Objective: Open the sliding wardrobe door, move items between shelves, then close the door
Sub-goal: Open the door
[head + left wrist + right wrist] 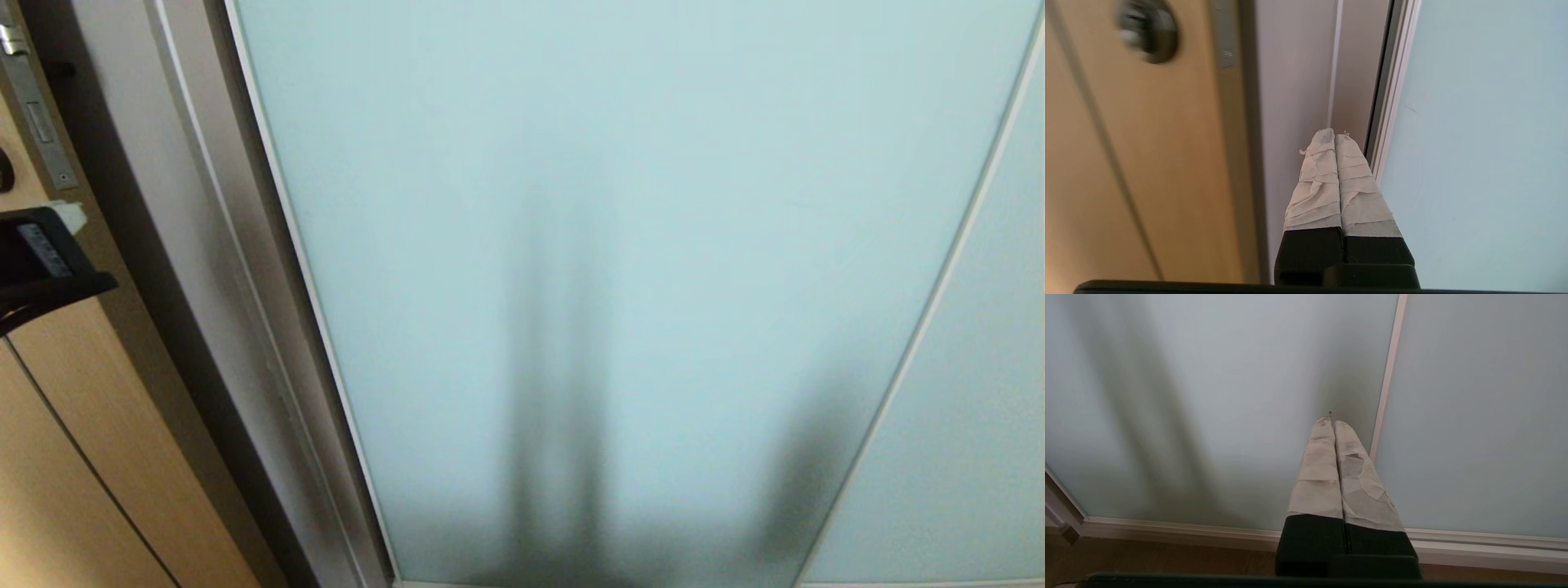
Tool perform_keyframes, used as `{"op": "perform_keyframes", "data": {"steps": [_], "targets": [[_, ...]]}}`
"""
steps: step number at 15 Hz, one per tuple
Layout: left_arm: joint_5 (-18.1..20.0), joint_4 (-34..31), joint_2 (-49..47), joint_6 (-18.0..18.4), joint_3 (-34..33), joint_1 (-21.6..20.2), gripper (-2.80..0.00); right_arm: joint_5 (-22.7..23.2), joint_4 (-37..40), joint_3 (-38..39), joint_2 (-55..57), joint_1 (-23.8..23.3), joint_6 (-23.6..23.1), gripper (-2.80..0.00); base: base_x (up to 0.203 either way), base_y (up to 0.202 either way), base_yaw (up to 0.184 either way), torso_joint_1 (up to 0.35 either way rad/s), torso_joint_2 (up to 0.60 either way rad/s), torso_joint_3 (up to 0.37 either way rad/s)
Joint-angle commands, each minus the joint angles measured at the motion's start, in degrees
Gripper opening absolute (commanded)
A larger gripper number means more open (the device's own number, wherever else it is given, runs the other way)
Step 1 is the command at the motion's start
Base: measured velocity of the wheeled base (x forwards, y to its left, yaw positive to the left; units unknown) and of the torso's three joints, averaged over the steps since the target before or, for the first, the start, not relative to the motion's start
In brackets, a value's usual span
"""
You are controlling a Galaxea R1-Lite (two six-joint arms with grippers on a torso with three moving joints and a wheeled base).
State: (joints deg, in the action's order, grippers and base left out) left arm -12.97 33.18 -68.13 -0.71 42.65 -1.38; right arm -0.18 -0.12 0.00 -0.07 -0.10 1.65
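The sliding wardrobe door (637, 245), frosted pale aqua glass in a slim white frame, stands shut and fills the head view. My left gripper (1335, 136) is shut and empty, its taped fingers pointing at the grey jamb just beside the door's framed edge (1392, 102). A black part of my left arm (41, 261) shows at the head view's left edge. My right gripper (1333, 424) is also shut and empty, low in front of the glass (1229, 396) near the strip between two panels (1388, 375). The items and shelves are hidden behind the door.
A tan wooden door (98, 457) with a metal latch plate (37, 114) and a round knob (1147, 30) stands left of the wardrobe. The wardrobe's bottom rail (1167, 528) runs above the wooden floor (1167, 559). A second glass panel (980, 408) lies to the right.
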Motion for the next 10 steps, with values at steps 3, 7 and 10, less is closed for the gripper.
{"op": "perform_keyframes", "data": {"steps": [3, 7, 10], "targets": [[0.15, 5.25, -10.90, 0.08, 4.76, 0.20, -2.80, 0.01, -0.01, 0.09, 0.07, 0.01, 0.02, -2.80, 0.000, 0.000, 0.000, 0.000, 0.00, 0.000], [0.69, 5.58, -15.70, 0.52, 8.13, 0.23, -2.80, 0.01, -0.06, 0.09, 0.07, 0.01, 0.02, -2.80, 0.000, 0.000, 0.000, 0.000, 0.00, 0.000], [2.42, 5.87, -18.33, 0.42, 8.25, 0.23, -2.80, 0.01, 0.01, 0.09, 0.07, 0.01, 0.02, -2.80, 0.000, 0.000, 0.000, 0.000, 0.00, 0.000]]}}
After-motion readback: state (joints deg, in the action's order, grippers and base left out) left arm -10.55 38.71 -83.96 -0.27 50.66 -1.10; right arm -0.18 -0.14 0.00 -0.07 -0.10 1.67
